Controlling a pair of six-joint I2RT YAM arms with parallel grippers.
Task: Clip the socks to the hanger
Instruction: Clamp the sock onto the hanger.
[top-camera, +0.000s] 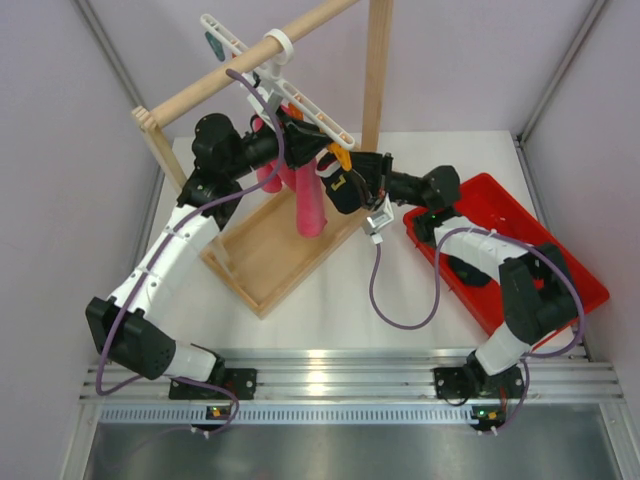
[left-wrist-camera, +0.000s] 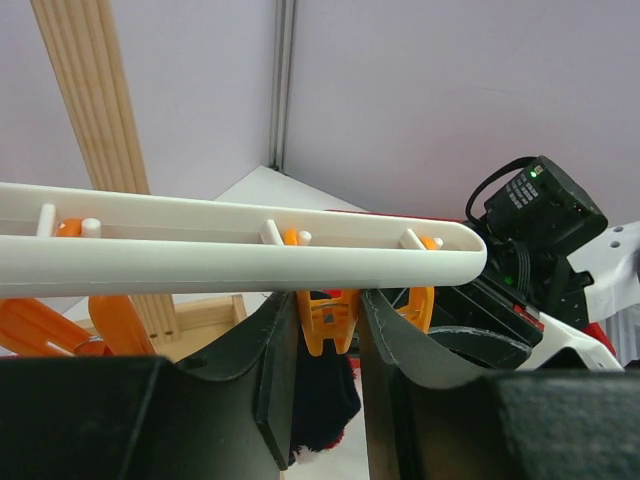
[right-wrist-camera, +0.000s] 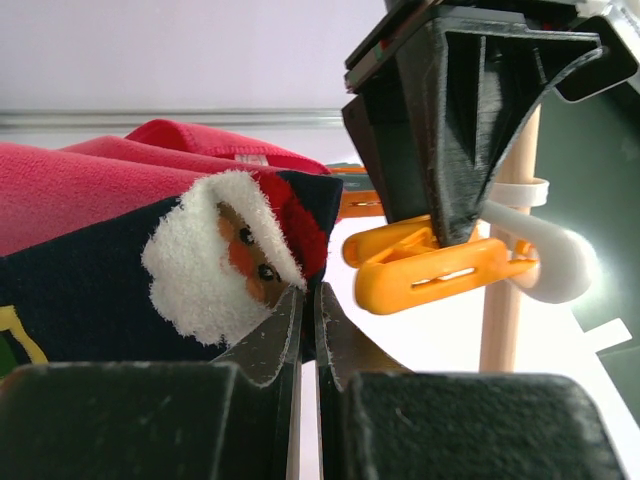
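Observation:
The white hanger (top-camera: 300, 100) (left-wrist-camera: 240, 250) hangs by its ring hook (top-camera: 278, 45) from the wooden rail. My left gripper (left-wrist-camera: 325, 310) (top-camera: 305, 135) is under the bar, shut on an orange clip (left-wrist-camera: 325, 325) (right-wrist-camera: 430, 265). A dark navy sock (right-wrist-camera: 100, 290) (left-wrist-camera: 325, 400) with a Santa face hangs just behind and below that clip. My right gripper (right-wrist-camera: 310, 300) (top-camera: 352, 182) is shut on the sock's upper edge, right beside the clip. I cannot tell whether the clip bites the sock. Another dark sock (top-camera: 470, 272) lies in the red tray.
Long pink cloths (top-camera: 310, 205) hang from the hanger beside the sock. The wooden frame's post (top-camera: 377, 70) and base (top-camera: 265, 260) stand beneath. The red tray (top-camera: 560, 260) sits at the right. More orange clips (left-wrist-camera: 100, 325) hang along the bar.

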